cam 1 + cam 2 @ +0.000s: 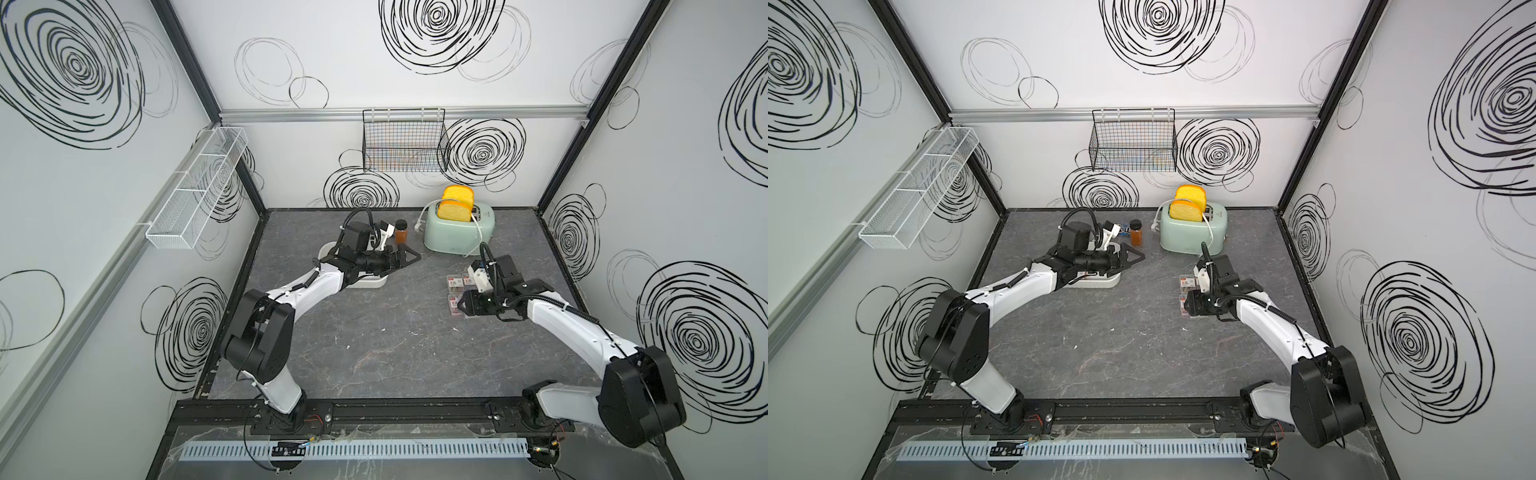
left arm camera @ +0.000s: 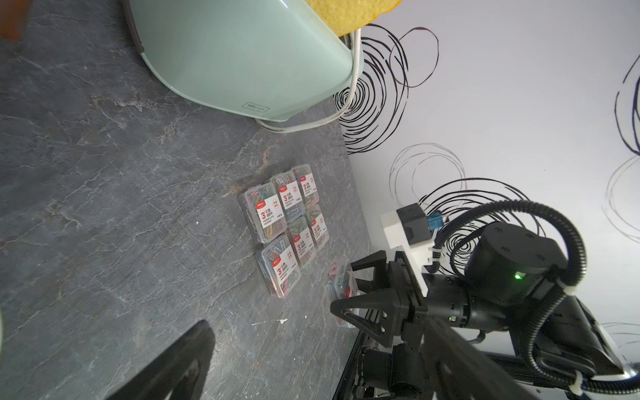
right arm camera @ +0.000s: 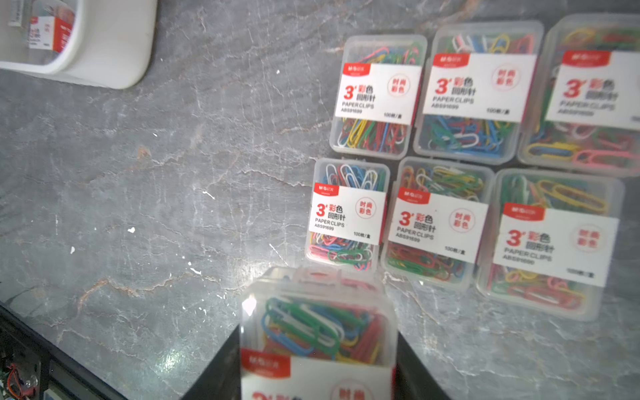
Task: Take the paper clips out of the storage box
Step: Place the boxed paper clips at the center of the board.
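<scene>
Nearest the lens, one case of the paper clips (image 3: pixel 317 332) is clamped between the partly closed jaws of the right gripper (image 2: pixel 343 287), low beside six cases (image 3: pixel 436 221) laid in a two-row grid on the table (image 3: pixel 173 173). At least one case (image 3: pixel 45 34) is left in the storage box (image 3: pixel 114 52). The left gripper (image 1: pixel 405 257) hovers by the box, jaws spread wide and empty.
</scene>
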Controlling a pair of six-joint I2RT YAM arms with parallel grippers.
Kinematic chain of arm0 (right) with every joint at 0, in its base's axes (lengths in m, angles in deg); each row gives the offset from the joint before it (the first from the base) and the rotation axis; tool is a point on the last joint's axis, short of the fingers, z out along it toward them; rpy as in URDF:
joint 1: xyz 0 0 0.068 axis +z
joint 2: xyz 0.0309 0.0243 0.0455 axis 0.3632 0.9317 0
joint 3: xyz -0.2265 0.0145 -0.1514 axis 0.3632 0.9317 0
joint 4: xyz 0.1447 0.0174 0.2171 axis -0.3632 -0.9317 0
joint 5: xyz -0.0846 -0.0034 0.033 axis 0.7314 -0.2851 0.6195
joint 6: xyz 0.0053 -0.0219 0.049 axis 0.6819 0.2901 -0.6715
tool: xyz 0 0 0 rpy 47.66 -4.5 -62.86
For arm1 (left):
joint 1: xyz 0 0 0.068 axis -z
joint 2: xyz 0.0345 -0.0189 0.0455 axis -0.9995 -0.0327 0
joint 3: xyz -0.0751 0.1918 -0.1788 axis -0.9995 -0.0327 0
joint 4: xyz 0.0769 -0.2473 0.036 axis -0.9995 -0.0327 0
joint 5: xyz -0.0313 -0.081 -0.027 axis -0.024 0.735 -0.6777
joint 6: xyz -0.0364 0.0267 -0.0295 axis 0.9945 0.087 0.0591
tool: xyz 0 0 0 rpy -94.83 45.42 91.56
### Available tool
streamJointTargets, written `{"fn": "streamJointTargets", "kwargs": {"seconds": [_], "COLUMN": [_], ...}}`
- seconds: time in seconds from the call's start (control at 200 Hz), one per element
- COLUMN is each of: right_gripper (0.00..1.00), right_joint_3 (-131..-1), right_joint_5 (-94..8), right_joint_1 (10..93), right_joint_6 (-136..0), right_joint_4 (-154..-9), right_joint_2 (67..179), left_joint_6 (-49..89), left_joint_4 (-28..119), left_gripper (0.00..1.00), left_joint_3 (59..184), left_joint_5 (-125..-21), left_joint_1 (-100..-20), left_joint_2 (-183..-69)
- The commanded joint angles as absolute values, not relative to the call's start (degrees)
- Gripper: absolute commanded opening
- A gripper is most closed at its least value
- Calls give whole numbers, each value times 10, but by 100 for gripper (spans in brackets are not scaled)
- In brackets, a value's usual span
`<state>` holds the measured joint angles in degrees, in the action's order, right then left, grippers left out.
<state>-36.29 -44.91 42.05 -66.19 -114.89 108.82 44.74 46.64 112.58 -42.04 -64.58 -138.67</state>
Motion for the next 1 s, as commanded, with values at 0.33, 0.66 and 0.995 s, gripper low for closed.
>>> {"fn": "streamJointTargets", "kwargs": {"seconds": [0.33, 0.66, 0.995], "right_gripper": [30, 42, 81], "right_joint_3": [-372, -375, -374], "right_joint_5": [-411, -373, -358], "right_joint_1": [429, 435, 434], "right_joint_6": [-696, -707, -712], "right_joint_4": [-1227, -1231, -1226], "right_joint_2": [1183, 1207, 1214], "left_joint_6": [442, 443, 447], "left_joint_4": [485, 485, 487], "left_gripper": [99, 99, 98], "left_joint_3": [1133, 1134, 1136], "left_joint_5": [-410, -406, -403], "left_joint_1": [-650, -655, -657], "left_joint_2": [-1383, -1384, -1386]}}
